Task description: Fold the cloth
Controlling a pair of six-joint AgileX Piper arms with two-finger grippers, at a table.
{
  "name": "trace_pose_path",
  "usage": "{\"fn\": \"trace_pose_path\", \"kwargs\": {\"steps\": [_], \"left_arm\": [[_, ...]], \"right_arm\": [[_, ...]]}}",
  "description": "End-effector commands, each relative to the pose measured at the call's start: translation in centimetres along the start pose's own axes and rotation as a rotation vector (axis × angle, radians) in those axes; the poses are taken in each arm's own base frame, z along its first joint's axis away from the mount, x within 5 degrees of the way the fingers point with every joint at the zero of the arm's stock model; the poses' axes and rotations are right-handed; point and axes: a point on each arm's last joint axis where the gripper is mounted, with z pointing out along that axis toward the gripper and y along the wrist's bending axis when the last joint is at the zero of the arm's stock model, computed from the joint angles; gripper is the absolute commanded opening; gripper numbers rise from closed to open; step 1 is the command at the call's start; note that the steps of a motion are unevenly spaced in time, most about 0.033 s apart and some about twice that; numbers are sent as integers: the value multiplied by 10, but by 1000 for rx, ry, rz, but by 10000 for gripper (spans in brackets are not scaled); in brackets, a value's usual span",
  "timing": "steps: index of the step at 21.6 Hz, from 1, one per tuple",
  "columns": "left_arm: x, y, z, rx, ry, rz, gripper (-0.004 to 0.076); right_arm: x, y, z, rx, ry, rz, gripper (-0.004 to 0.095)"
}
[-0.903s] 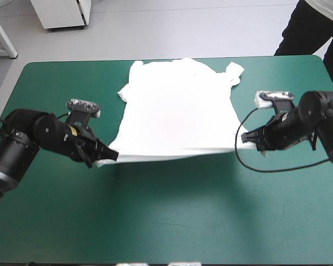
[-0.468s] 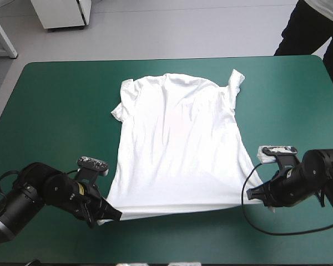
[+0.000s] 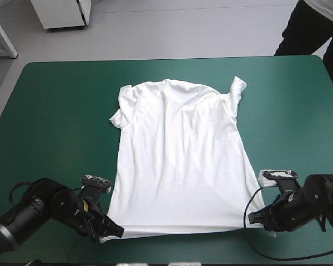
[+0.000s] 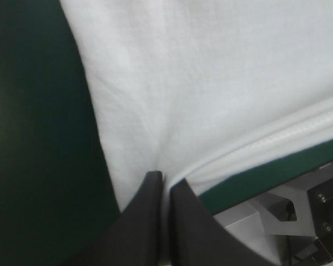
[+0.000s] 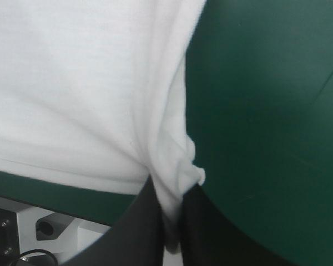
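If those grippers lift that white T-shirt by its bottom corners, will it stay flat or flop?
Probably flop: the T-shirt bunches into creases where the right gripper pinches it. Likely light too: the left gripper holds its hem corner by a narrow pinch.

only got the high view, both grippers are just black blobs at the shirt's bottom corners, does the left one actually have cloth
observer: Yes. The left wrist view shows the left gripper with its jaws all but shut, the T-shirt hem corner pinched between them.
operator: and the right
observer: Same. The right gripper pinches the other hem corner, jaws nearly shut.
operator: any bunching
observer: On the right, yes: the T-shirt crumples up just beside the jaws. On the left it runs in smooth.
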Motion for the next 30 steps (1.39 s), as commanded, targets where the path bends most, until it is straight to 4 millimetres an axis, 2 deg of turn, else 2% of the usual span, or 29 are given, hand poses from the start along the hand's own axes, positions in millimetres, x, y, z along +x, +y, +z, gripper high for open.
{"fn": "trace_pose_path", "kwargs": {"steps": [1,2,3,5,8,12,13,16,18,20,22,24,27,30], "left_arm": [[2,0,-6,-14,1,7,53],[3,0,-6,-13,11,10,81],[6,1,-6,-18,48,14,138],[11,1,-7,-25,96,16,195],[16,-3,-13,20,117,9,284],[7,-19,-36,144,31,35,431],[-2,-21,-48,124,-48,68,460],[-32,-16,-79,-1,-303,91,469],[-64,-15,-108,-85,-436,93,470],[-91,-13,-125,-161,-540,109,470],[-119,-6,-125,-225,-569,98,470],[-134,1,-120,-240,-555,70,470],[-165,22,-91,-225,-486,-18,483],[-184,33,-65,-189,-432,-46,483]], "right_arm": [[-2,-2,-7,25,-32,-34,221],[-1,-2,-7,27,-26,-35,271],[1,-3,-7,35,-4,-38,380],[2,-3,-8,48,-10,-30,464],[2,-3,-15,63,-45,-39,500],[-14,1,-44,82,-181,-59,500],[-24,2,-56,98,-279,-66,500],[-48,3,-69,119,-409,-45,500],[-76,4,-74,120,-450,-45,500],[-100,4,-80,141,-476,-55,500],[-120,5,-88,158,-500,-64,500],[-132,5,-92,164,-508,-68,500],[-151,8,-100,167,-535,-84,500],[-159,8,-102,167,-543,-88,500]]}}
